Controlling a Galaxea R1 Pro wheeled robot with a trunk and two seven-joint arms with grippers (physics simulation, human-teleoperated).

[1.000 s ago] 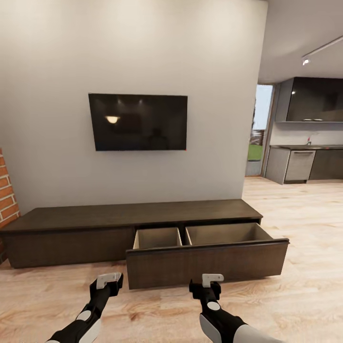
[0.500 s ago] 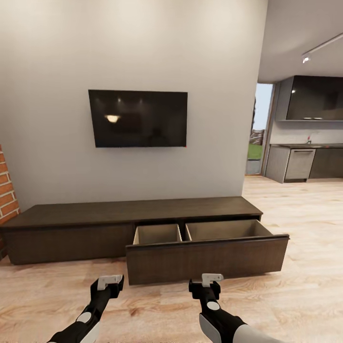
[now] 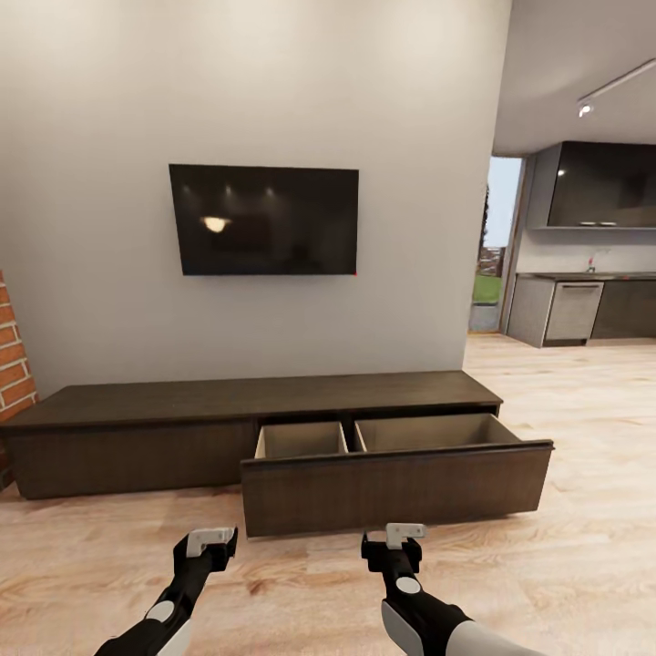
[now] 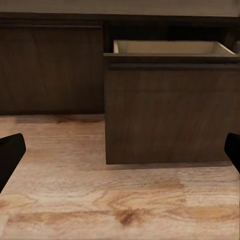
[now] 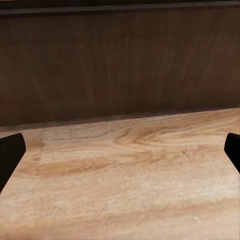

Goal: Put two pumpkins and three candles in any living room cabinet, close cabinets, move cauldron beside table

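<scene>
The long, low dark brown cabinet (image 3: 137,401) stands against the grey wall. Its right front (image 3: 392,487) is pulled out as an open drawer, and both beige compartments, the left one (image 3: 301,440) and the right one (image 3: 428,430), look empty. My left gripper (image 3: 211,543) and right gripper (image 3: 398,539) hover over the floor just short of the drawer front, both open and holding nothing. In the left wrist view the drawer's corner (image 4: 170,110) faces the open left gripper (image 4: 120,155). The right gripper (image 5: 120,155) faces the drawer front (image 5: 120,60). The pumpkins, candles and cauldron are out of view.
A black TV (image 3: 264,220) hangs on the wall above the cabinet. A brick wall (image 3: 11,346) borders the left edge. To the right, the light wood floor (image 3: 583,547) runs toward a kitchen (image 3: 583,310) and a doorway (image 3: 492,255).
The whole picture has shifted: the cabinet and TV sit a little higher and look the same size, so the camera has dipped a little. Both arms keep their pose and the drawer stays open.
</scene>
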